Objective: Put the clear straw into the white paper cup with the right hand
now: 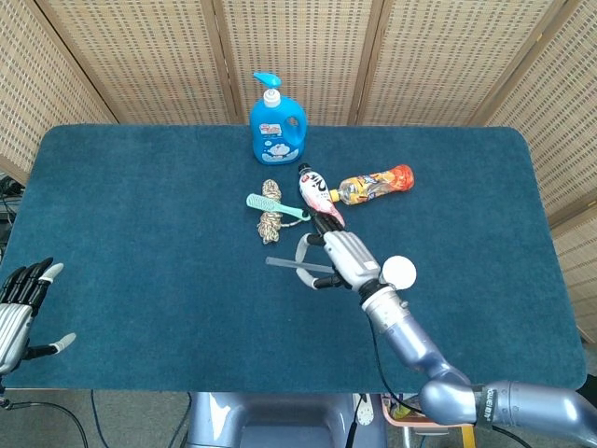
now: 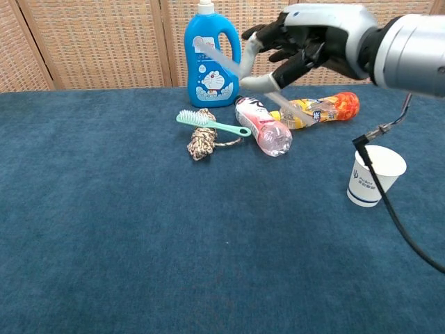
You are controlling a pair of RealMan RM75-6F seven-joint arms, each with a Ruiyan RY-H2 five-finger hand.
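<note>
My right hand (image 1: 338, 259) (image 2: 306, 43) is raised well above the table and pinches the clear straw (image 1: 291, 265) (image 2: 229, 65) between thumb and a finger. The straw sticks out to the left of the hand, tilted in the chest view. The white paper cup (image 1: 397, 273) (image 2: 374, 175) stands upright on the blue cloth, to the right of the hand and lower in the chest view. My left hand (image 1: 20, 303) is held above the table's left front edge with its fingers apart and nothing in it.
A blue detergent bottle (image 1: 276, 125) (image 2: 211, 58) stands at the back. In front of it lie a pink drink bottle (image 1: 319, 198) (image 2: 263, 127), an orange bottle (image 1: 377, 182) (image 2: 324, 109), a teal brush (image 1: 275, 206) (image 2: 211, 123) and a coil of rope (image 1: 270, 222) (image 2: 201, 142). Wicker screens stand behind the table.
</note>
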